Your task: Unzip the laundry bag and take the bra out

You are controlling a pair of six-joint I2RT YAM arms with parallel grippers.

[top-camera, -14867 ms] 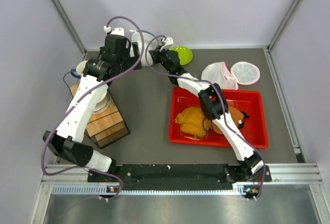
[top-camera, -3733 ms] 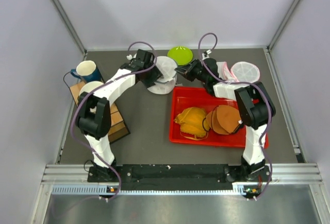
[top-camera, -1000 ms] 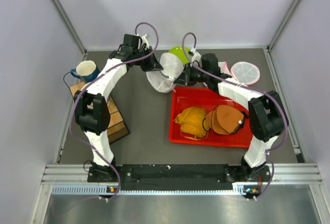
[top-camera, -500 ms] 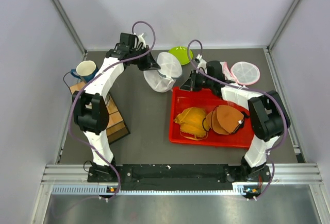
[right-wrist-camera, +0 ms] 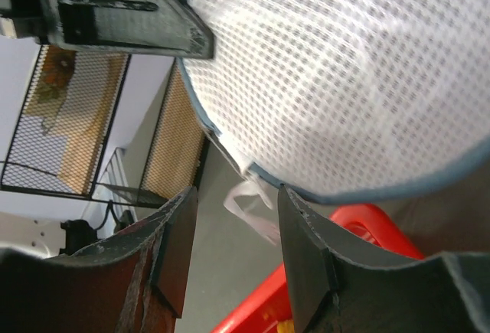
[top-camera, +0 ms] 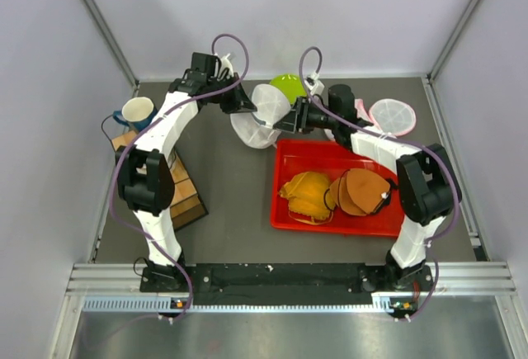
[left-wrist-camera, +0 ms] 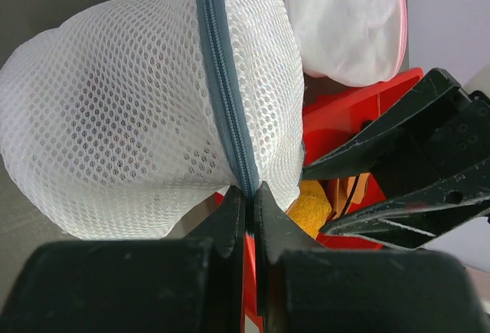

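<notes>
At the far middle of the worktop (top-camera: 231,202), the white mesh laundry bag (top-camera: 256,132) is being held between the two tools, just in front of one green bowl (top-camera: 290,85) and beside the far left corner of one red tray (top-camera: 403,186). A second mesh bag, pink-trimmed (top-camera: 392,115), is lying near the far right corner. One blue mug (top-camera: 136,114) and a wooden block (top-camera: 177,194) are sitting along the left edge. The tray is holding two cupped garments, one orange (top-camera: 307,194) and one brown (top-camera: 359,192). The mesh is hiding what the held bag contains. The left tool (left-wrist-camera: 249,191) is pinching the bag's grey zipper seam. The right tool (right-wrist-camera: 236,195) is standing parted around a small white tab at the bag's rim.
</notes>
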